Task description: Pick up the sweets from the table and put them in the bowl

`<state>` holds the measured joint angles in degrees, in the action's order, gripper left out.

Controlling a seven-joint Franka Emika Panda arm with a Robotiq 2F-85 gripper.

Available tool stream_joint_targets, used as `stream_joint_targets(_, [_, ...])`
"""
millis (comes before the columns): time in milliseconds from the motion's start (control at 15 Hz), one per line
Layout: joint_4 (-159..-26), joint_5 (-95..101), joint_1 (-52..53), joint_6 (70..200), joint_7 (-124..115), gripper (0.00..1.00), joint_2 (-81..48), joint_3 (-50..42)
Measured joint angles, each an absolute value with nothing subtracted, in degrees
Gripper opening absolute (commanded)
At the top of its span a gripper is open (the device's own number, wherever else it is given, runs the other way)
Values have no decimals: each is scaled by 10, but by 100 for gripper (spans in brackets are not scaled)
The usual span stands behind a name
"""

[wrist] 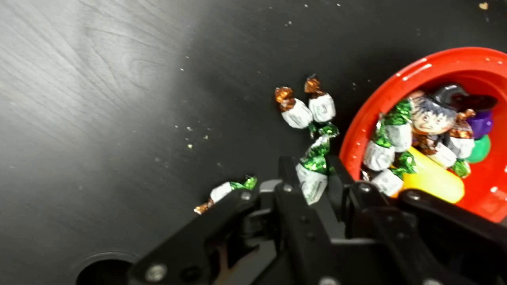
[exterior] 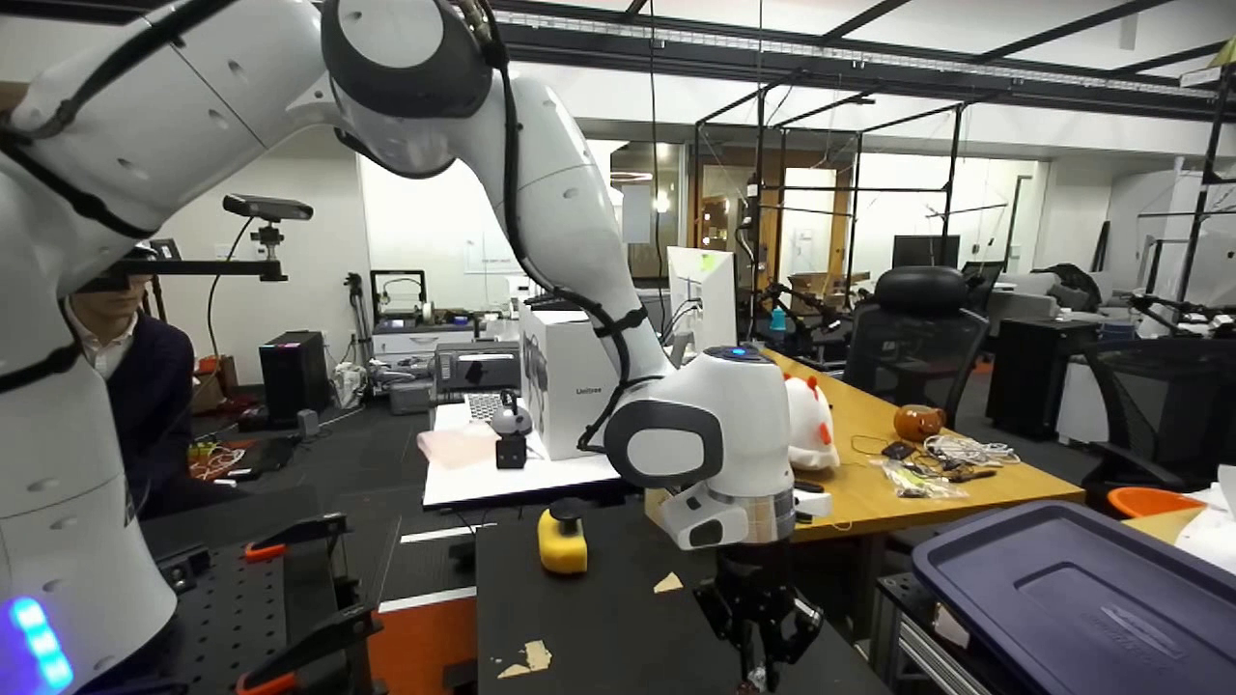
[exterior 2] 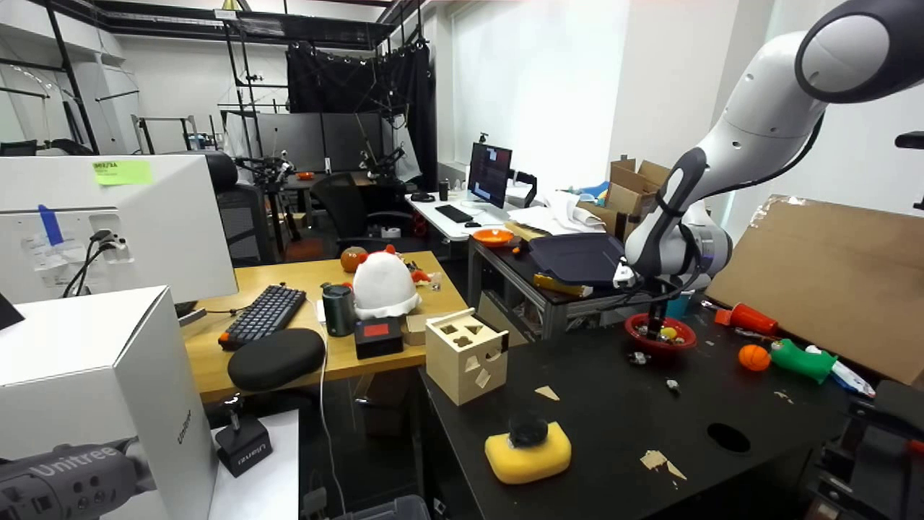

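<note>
Green foil tops the white-bodied sweet (wrist: 313,184) that the claw (wrist: 311,166) grips in the wrist view, just beside the rim of the red bowl (wrist: 372,107); three more twist-wrapped sweets (wrist: 321,107) lie nearby. The gripped one is probably light and firm, its wrapper slick: the body should give a surer hold than the crinkly twists. In an exterior view the claw points down over the black table (exterior: 618,627). In an exterior view it overlaps the bowl (exterior 2: 663,349), its height unclear.
</note>
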<state>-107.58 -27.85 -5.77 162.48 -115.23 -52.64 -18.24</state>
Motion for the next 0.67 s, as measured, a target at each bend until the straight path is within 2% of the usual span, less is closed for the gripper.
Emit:
stream_joint_targets(267, [-1072,-249,-52,1625,-1174,6,-524,-230])
stream_joint_targets(333, [-1071,-239,-48,1625,-1186,9,-525,-243])
stream_joint_targets(400, [-1069,-230,-43,1625,-1199,49,-525,-257])
stream_joint_targets(467, [-1067,-221,-38,1624,-1213,50,-526,-269])
stream_joint_targets(667, [-1061,-200,-31,1624,-1241,70,-528,-282])
